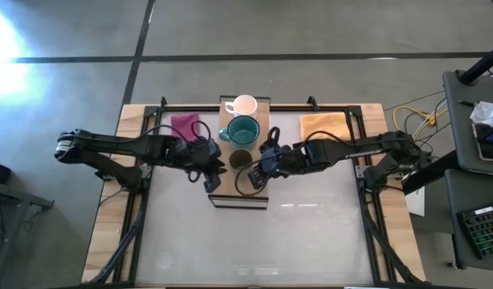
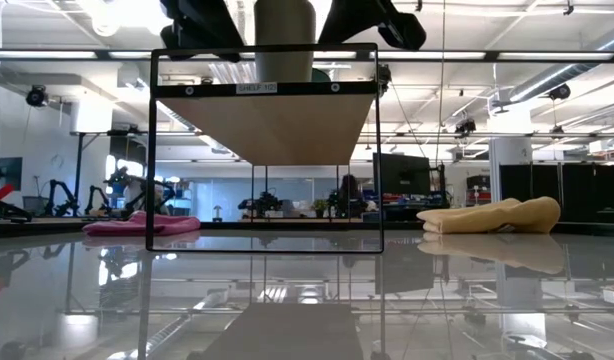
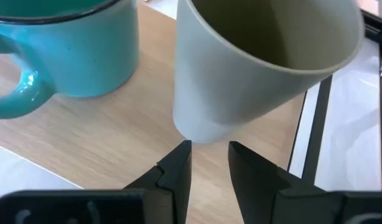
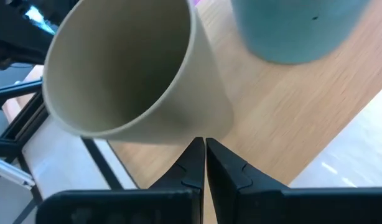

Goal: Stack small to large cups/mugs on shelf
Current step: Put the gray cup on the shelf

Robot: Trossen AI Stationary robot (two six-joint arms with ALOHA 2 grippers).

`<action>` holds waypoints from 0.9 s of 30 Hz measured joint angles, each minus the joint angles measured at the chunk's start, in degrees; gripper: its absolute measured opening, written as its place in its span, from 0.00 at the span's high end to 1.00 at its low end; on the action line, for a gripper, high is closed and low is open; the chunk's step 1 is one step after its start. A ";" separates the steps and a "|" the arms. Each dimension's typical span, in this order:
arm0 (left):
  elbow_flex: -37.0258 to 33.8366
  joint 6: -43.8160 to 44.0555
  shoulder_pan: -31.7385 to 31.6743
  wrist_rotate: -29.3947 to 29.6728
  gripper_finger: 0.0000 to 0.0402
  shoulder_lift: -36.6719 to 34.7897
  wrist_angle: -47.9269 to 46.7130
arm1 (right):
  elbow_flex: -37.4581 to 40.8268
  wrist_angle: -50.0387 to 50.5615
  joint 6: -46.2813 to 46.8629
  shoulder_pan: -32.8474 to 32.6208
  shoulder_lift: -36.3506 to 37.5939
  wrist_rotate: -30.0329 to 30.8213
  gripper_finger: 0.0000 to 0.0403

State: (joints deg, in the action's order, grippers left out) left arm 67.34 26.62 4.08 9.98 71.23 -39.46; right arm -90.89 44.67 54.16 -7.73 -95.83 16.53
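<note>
Three vessels stand in a row on the light-wood shelf point(image 1: 258, 197): a white mug point(image 1: 245, 104) at the far end, a teal mug point(image 1: 243, 128) in the middle, and an olive-brown handleless cup point(image 1: 241, 159) nearest. The cup stands upright on its base point(image 2: 284, 40). My left gripper point(image 3: 209, 152) is on the cup's left, slightly open, fingertips at the foot of its wall. My right gripper point(image 4: 203, 146) is on the cup's right, shut, fingertips at the lower wall. The teal mug also shows in the left wrist view point(image 3: 66, 50). My left gripper comes at a downward slant from the table's left, one fingertip point(image 3: 181, 152) right at the cup's base edge point(image 3: 197, 134); I cannot tell whether it touches. My right gripper comes at a downward slant from the table's right, its shut fingertips point(image 4: 194, 152) at the cup's lower wall point(image 4: 209, 124); I cannot tell whether they touch.
The shelf sits raised on a black frame point(image 2: 152, 150) above the glossy table. A pink cloth point(image 1: 185, 126) lies far left of it and an orange cloth point(image 1: 323, 124) far right. The teal mug stands just beyond the cup.
</note>
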 joint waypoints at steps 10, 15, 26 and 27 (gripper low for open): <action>-0.11 1.52 0.00 1.50 0.77 -3.51 -0.14 | 0.00 -0.55 -0.71 0.51 0.00 -0.09 0.98; -0.14 1.61 0.00 2.35 0.77 -4.75 -0.14 | 0.01 -0.72 -1.26 0.53 0.00 -0.47 0.98; -0.20 1.72 0.04 2.45 0.77 -4.49 -0.14 | 0.02 -2.46 -1.74 0.53 0.00 -1.73 0.98; -0.20 1.70 0.04 2.45 0.77 -4.47 -0.14 | 0.02 -2.60 -1.76 0.53 0.00 -1.89 0.98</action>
State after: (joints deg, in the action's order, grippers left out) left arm 67.13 28.32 4.12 12.43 66.76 -39.59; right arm -90.87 42.07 52.40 -7.20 -95.83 14.64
